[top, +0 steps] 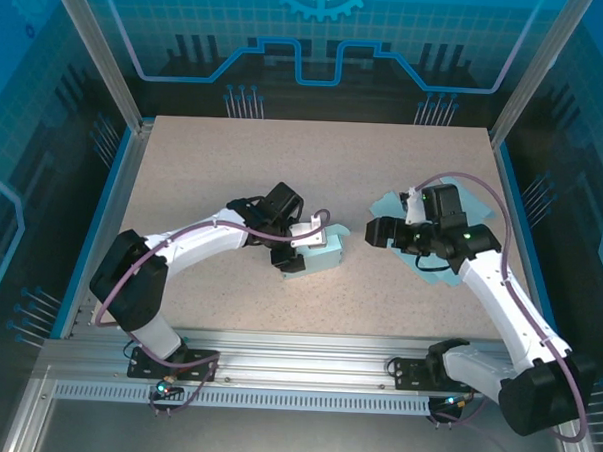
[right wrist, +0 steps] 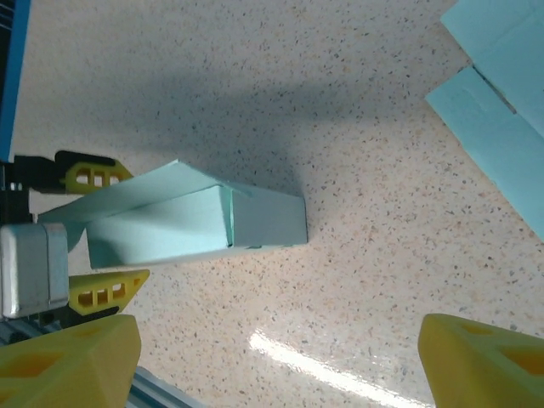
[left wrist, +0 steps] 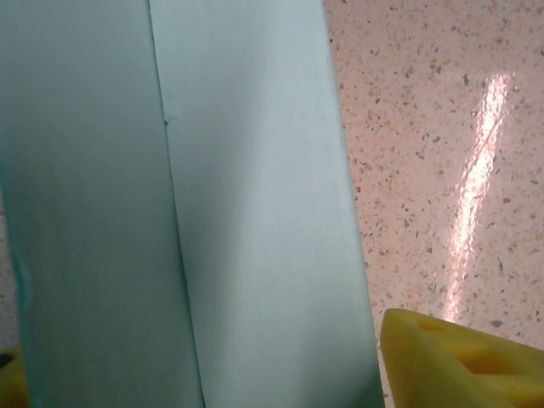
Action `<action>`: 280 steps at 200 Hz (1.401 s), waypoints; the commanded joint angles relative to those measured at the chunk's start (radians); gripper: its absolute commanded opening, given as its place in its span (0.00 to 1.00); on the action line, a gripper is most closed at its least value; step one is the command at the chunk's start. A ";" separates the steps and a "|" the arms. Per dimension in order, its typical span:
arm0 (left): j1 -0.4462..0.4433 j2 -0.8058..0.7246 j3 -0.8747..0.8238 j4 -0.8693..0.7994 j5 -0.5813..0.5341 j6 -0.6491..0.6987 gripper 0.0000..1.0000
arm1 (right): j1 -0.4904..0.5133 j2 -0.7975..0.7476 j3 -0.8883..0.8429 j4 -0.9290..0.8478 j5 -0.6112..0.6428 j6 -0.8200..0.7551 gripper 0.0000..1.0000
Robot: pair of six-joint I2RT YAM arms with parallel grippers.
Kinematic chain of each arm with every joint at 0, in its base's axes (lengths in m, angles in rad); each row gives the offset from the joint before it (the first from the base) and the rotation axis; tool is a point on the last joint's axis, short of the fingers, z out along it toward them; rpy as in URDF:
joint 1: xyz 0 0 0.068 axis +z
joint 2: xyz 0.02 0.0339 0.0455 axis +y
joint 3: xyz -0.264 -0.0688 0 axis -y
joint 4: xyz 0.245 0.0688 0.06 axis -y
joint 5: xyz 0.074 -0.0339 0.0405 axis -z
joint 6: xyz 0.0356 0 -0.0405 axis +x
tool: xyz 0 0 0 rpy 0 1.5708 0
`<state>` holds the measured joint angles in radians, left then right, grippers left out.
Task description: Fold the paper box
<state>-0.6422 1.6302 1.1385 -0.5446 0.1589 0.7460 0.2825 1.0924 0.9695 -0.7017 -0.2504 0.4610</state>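
**boxnoob:** Where's the paper box [top: 325, 255] sitting, and who's got hold of it?

**me:** It's lying on its side about mid-worktop [top: 204, 162], with one long flap [right wrist: 127, 191] loose at the end facing my left pincer [top: 303, 244]. That pincer is spread apart with a finger on either side of that end. It's straddling rather than squeezing, as far as I can tell. My right pincer [top: 373, 232] hangs just right of the box, jaws wide, nothing in it.

**boxnoob:** How do you get a clean fold?

**me:** I'd steady the closed end with the right one, then push the flap over along its crease with the left. Push flat and square, not from one corner, or the thin wall probably buckles. Go slow too, since a light box likely skids on this smooth top.

**boxnoob:** Anything in the way?

**me:** Flat sheets [right wrist: 501, 127] of the same teal paper lie under my right arm, apart from the box. The bigger worry is that my two pincers are near each other and could bump.
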 commanded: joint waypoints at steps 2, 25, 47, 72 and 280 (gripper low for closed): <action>0.006 -0.033 0.026 -0.005 0.025 0.017 0.75 | 0.058 0.014 0.056 -0.038 0.099 -0.057 0.83; 0.006 -0.103 0.017 0.017 0.033 0.002 0.91 | 0.104 0.025 0.075 -0.022 0.139 -0.082 0.81; 0.005 -0.203 -0.010 0.076 0.037 -0.037 0.99 | 0.129 0.038 0.090 -0.001 0.161 -0.103 0.80; 0.004 -0.363 -0.096 0.233 -0.004 -0.151 0.99 | 0.143 0.056 0.100 0.025 0.182 -0.116 0.79; 0.009 -0.649 -0.436 0.182 -0.287 -1.229 0.57 | 0.262 0.408 0.264 0.057 0.272 -0.298 0.55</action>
<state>-0.6384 0.9512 0.7017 -0.4057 -0.1604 -0.4484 0.5335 1.4925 1.1995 -0.6498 -0.0032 0.1875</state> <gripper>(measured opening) 0.588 0.548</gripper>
